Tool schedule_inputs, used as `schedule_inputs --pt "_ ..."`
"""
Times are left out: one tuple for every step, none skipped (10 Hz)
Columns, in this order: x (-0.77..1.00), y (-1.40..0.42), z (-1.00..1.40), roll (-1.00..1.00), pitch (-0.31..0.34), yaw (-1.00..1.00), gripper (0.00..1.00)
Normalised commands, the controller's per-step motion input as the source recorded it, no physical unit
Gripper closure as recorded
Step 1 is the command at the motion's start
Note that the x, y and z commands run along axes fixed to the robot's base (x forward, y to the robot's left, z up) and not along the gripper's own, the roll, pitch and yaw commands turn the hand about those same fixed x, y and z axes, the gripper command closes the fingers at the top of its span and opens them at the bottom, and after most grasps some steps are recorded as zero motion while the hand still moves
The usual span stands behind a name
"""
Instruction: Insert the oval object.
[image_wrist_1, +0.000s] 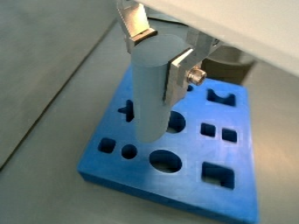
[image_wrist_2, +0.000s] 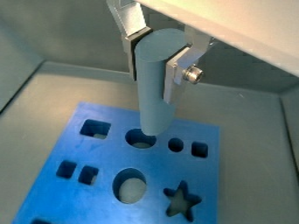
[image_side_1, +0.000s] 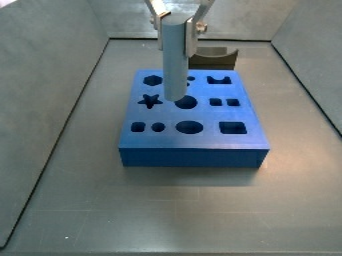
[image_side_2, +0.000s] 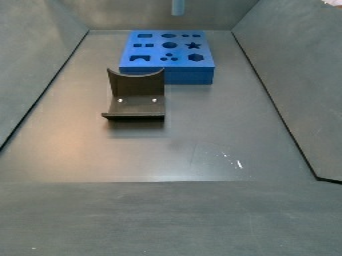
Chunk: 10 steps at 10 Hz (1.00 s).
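The claw (image_wrist_2: 159, 48), closed on the upper end of the oval object (image_wrist_2: 156, 87), holds the pale peg upright over the blue block (image_side_1: 191, 125) on the grey worktop (image_side_1: 160, 210). In both wrist views the peg's lower end hangs in the air above the block. The dark brown arch-shaped piece (image_side_2: 135, 96) stands near the block.

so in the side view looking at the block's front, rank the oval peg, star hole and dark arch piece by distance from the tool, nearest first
1. oval peg: clamped in the tool, standing upright with its tip in the air above the blue block.
2. star hole: on the block's top, below the peg's lower end.
3. dark arch piece: on the floor behind the block.
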Motion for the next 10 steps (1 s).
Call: schedule_inputs --pt "0.00 0.00 -0.21 0.14 0.027 -0.98 1.00" --pt "0.00 0.00 -0.25 0.16 0.047 -0.95 1.00" --pt "0.00 0.00 -0.22 0.14 0.023 -0.98 1.00" --pt "0.00 0.00 -0.11 0.09 0.000 -1.00 1.00" --pt "-0.01 -0.02 -0.10 0.10 0.027 -1.00 1.00" --pt "0.00 -0.05 0.00 0.04 0.000 -1.00 1.00" --pt "0.00 -0.08 0.00 0.00 0.000 -1.00 1.00" --pt "0.00 -0.06 0.00 0.00 0.000 -1.00 1.00" --pt "0.00 -0.05 0.00 0.00 0.000 -1.00 1.00" --pt "0.15 -0.06 0.00 0.00 0.000 -0.91 1.00"
